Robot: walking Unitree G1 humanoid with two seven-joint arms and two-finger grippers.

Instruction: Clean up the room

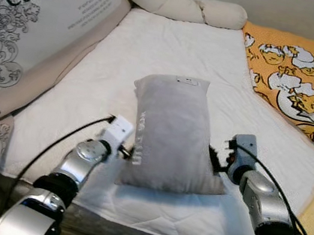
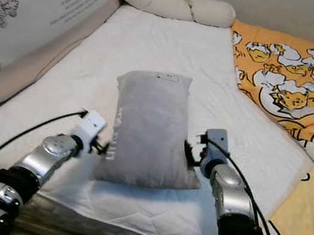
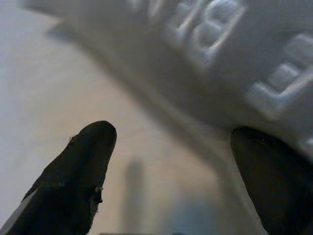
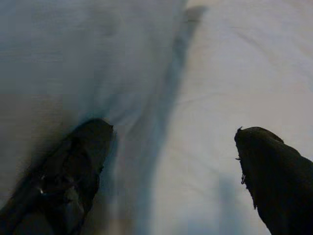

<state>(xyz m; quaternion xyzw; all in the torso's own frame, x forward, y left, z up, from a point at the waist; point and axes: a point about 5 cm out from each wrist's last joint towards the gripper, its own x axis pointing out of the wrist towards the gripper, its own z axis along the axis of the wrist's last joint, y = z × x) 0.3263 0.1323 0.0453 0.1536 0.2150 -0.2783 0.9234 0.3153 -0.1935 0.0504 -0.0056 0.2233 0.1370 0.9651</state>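
plump grey pillow (image 1: 169,135) with raised lettering, between both grippers

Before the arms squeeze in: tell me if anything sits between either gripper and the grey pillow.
Nothing visible does. The left gripper and right gripper flank the grey pillow on the white mattress, fingers open, with a finger of each already against its sides.

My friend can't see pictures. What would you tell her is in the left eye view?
A grey pillow lies on a white mattress, with the robot's left gripper and right gripper at its two sides. An orange duck-print blanket lies on the right and a long cream cushion at the far end.
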